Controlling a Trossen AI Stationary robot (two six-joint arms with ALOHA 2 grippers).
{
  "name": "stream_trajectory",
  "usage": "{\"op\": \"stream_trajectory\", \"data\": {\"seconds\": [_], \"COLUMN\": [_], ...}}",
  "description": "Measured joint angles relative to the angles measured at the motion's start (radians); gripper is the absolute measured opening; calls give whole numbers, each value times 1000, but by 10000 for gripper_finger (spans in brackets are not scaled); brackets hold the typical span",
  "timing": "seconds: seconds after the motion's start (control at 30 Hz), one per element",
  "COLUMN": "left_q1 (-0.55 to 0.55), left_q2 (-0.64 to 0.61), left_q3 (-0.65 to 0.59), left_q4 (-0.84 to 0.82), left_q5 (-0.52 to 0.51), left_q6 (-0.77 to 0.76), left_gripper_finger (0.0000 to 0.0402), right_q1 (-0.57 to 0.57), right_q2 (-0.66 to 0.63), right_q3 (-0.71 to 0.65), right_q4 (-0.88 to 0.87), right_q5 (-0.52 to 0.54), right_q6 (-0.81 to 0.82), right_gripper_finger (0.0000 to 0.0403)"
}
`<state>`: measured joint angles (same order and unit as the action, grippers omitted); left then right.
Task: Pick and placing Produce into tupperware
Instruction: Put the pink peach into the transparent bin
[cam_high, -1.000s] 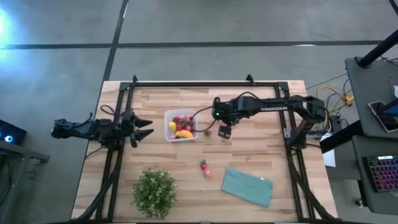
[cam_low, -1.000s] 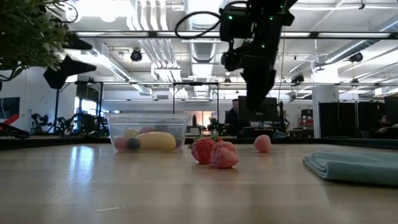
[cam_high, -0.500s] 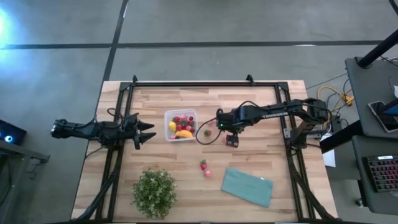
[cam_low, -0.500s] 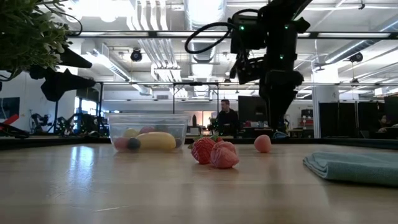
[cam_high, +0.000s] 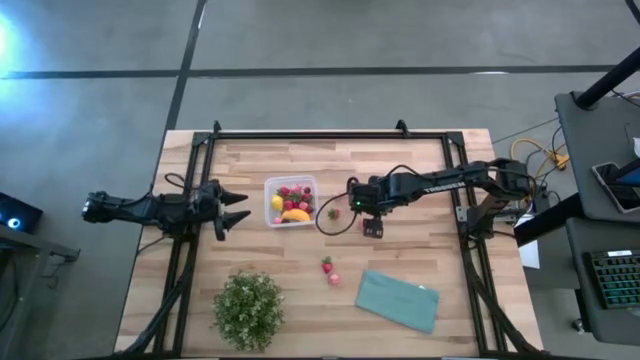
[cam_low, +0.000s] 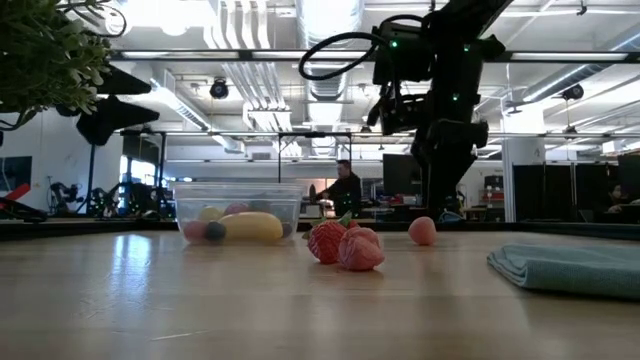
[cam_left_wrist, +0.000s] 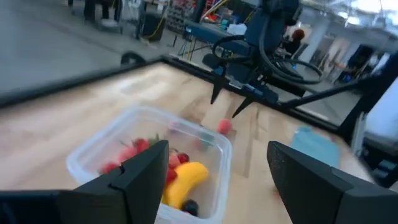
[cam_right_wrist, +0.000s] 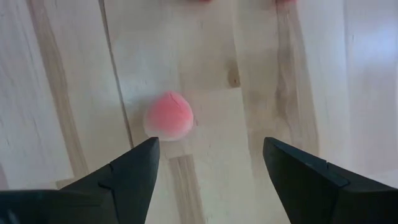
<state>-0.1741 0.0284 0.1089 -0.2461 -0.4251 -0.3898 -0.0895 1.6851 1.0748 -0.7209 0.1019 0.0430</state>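
Lowered since before, right hand (cam_right_wrist: 208, 165) hovers open, seemingly above pink fruit (cam_right_wrist: 168, 116).

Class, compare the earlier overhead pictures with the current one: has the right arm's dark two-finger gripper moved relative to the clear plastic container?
Yes. The right gripper has moved away from the clear square plastic container, toward the teal folded cloth.

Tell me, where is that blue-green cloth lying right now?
In the high view the folded teal cloth lies flat on the table's near right part, just right of two loose strawberries and well right of the potted plant.
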Motion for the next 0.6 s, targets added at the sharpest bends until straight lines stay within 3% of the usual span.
{"op": "stream_trajectory", "data": {"seconds": [0.17,0.6], "left_q1": [0,0], "left_q2": [2,32], "left_q3": [6,-6], "left_q4": [3,-6], "left_q5": [0,0], "left_q6": [138,139], "left_gripper_finger": [258,258], "right_q1": [3,21], "right_q2": [-9,-9], "right_q3": [1,-27], "right_q4": [11,70], "right_q5": [4,-6], "right_q6": [-26,-48], "right_gripper_finger": [280,276]}}
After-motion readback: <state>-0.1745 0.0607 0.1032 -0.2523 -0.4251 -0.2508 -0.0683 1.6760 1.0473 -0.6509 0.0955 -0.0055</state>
